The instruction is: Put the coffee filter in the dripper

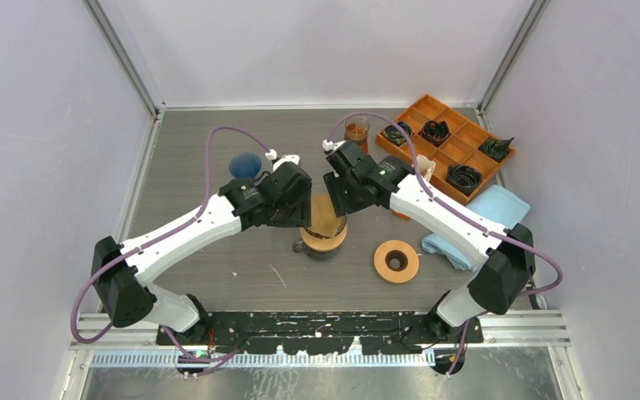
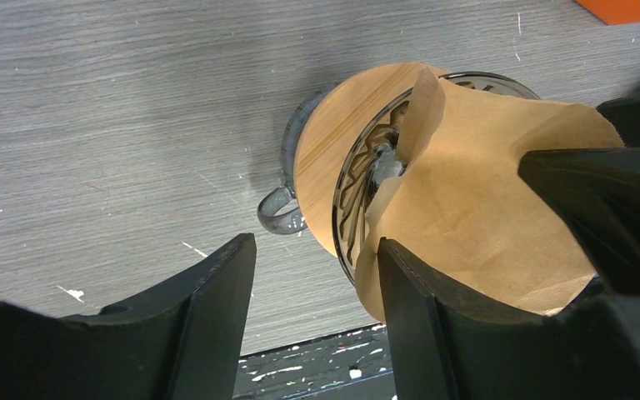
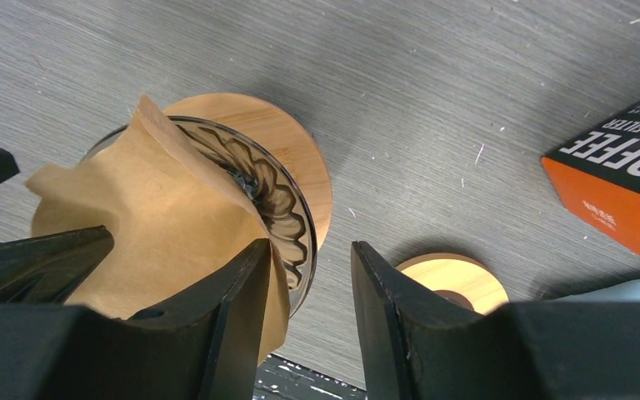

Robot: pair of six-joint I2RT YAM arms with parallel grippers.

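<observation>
The glass dripper [image 1: 321, 243] with a wooden collar stands mid-table. The brown paper coffee filter [image 1: 323, 213] sits in its cone, leaning toward the near rim and sticking out over it. In the left wrist view the filter [image 2: 483, 208] covers most of the dripper [image 2: 354, 187]. My left gripper [image 2: 312, 250] is open, its right finger against the filter's edge. In the right wrist view the filter [image 3: 142, 225] lies in the dripper [image 3: 279, 196]. My right gripper [image 3: 310, 250] is open, with the filter's edge by its left finger. Both grippers [image 1: 302, 215] [image 1: 339, 207] hover close over the dripper.
A wooden ring [image 1: 396, 260] lies right of the dripper. An orange divided tray [image 1: 454, 146] with black parts stands at the back right, a blue cloth [image 1: 487, 218] in front of it. A glass of brown liquid [image 1: 356, 129] and a blue round object [image 1: 246, 164] stand behind. An orange coffee box [image 3: 625, 183] is nearby.
</observation>
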